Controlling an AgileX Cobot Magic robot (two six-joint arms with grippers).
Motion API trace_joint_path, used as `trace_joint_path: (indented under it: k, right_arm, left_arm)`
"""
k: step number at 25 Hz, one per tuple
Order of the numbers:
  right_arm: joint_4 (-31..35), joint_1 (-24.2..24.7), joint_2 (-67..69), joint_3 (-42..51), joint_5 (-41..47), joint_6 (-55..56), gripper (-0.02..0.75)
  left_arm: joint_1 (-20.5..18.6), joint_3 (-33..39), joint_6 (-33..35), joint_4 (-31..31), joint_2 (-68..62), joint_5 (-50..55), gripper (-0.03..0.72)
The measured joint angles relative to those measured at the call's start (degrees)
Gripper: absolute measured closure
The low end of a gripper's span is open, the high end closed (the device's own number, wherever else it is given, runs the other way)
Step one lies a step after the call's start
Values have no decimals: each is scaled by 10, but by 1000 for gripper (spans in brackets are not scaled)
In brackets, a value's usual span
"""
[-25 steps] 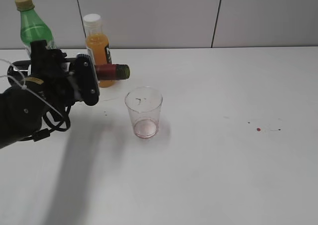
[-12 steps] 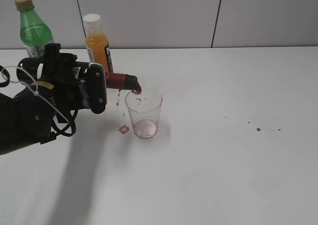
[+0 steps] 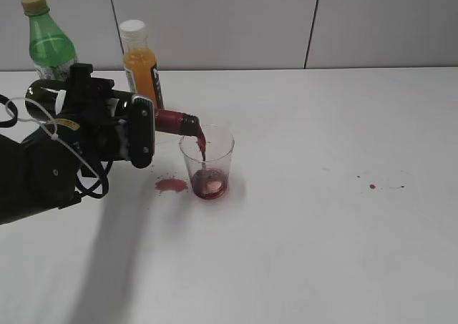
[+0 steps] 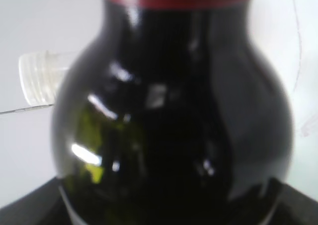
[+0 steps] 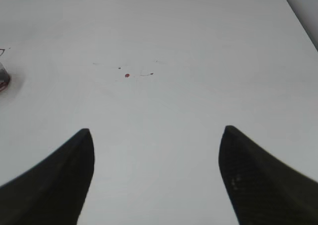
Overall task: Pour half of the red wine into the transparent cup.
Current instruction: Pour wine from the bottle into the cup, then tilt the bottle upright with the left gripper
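My left gripper is shut on the dark-green wine bottle, held tipped on its side with its red-foiled neck over the rim of the transparent cup. A stream of red wine runs from the mouth into the cup, and a little wine lies at the cup's bottom. In the left wrist view the bottle's dark shoulder fills the frame and hides the jaws. My right gripper is open and empty above bare table; it does not show in the exterior view.
A puddle of spilled wine lies on the white table left of the cup. An orange juice bottle and a green soda bottle stand at the back left. Small red drops mark the table at right.
The left gripper has tipped the bottle further and brought its mouth over the cup. Wine now streams into the cup, and the spill beside the cup has grown.
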State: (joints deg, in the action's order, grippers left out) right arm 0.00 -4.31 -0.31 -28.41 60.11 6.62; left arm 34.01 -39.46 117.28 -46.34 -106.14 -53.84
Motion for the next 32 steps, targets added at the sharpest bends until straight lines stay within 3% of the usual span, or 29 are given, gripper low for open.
trace_joint_path:
  k: [32]
  right_arm:
    - [0, 0, 0, 0, 0, 0, 148]
  left_arm:
    - [0, -21, 31, 7, -1, -6, 154]
